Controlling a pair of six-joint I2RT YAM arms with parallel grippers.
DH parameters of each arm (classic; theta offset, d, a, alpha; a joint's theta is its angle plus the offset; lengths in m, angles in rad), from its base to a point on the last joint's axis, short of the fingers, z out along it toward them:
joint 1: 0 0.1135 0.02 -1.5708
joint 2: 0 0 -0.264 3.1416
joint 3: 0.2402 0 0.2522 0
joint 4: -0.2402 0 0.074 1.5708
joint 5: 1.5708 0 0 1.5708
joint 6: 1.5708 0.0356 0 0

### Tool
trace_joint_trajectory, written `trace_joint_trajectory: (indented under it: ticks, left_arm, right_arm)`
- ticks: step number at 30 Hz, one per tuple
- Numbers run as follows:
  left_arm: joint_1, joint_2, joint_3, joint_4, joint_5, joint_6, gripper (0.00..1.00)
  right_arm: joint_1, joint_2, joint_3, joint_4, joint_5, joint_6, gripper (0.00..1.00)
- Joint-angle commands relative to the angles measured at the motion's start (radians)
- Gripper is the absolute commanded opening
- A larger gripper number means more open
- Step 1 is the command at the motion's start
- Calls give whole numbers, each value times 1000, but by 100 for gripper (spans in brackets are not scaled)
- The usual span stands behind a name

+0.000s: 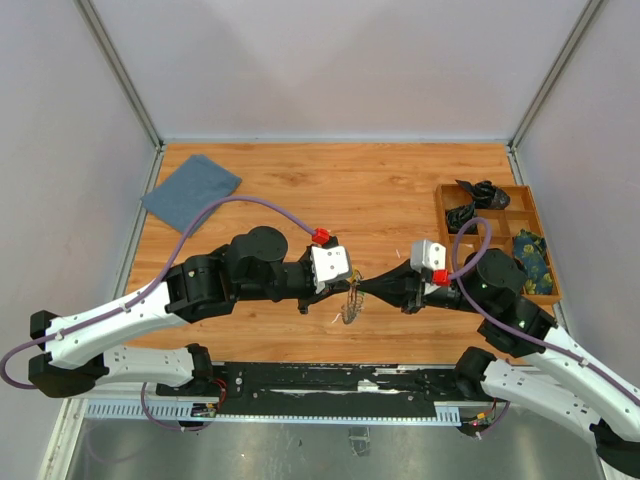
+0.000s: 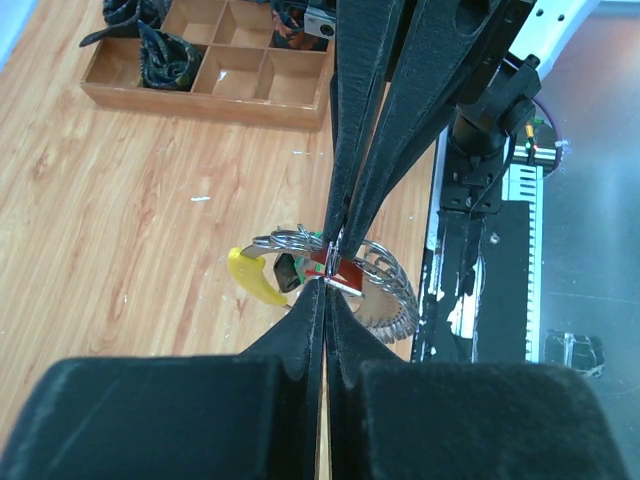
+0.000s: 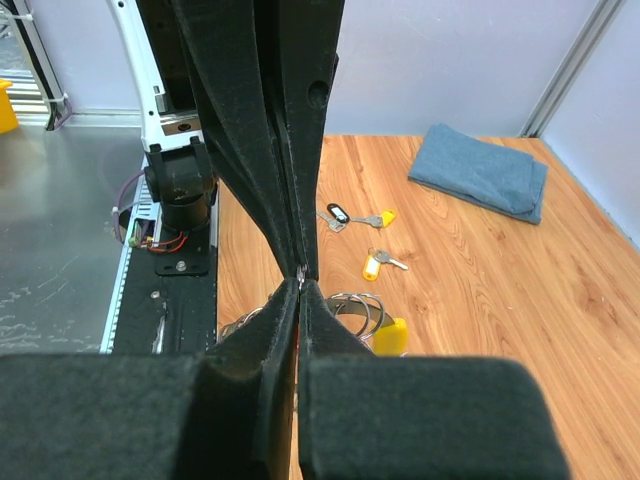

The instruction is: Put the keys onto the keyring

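The keyring (image 1: 350, 305) hangs between both grippers high above the table's near middle. Its wire carries a fringe of small silver rings (image 2: 390, 295), a yellow tag (image 2: 255, 277) and a red-tagged key (image 2: 343, 268). My left gripper (image 2: 326, 277) is shut, pinching at the red key right where it meets the ring wire. My right gripper (image 3: 300, 283) is shut on the ring wire, tip to tip with the left one (image 1: 352, 283). Loose keys lie on the wood beyond: one with a black tag (image 3: 338, 213), two with yellow tags (image 3: 372, 266).
A wooden compartment tray (image 1: 497, 213) holding dark bundles stands at the right edge. A folded blue cloth (image 1: 190, 190) lies at the back left. A black rail (image 1: 300, 378) runs along the near edge between the arm bases.
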Motion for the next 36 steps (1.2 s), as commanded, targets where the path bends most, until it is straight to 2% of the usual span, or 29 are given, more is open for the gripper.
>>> trace_joint_trajectory:
  ticks: [1,17,25,36]
  left_arm:
    - [-5,-17,4,42,-28,-9,1]
    - [-5,-30,-11,110,-36,-30,0]
    - [-5,-69,-27,148,-50,-38,25]
    - [-5,-156,-110,304,-3,-81,32]
  right_arm:
    - [14,-16,37,68,5,46,0]
    - [14,-13,-65,291,99,192,0]
    - [14,-43,-67,261,124,151,0]
    - [15,-53,-53,275,57,130,0]
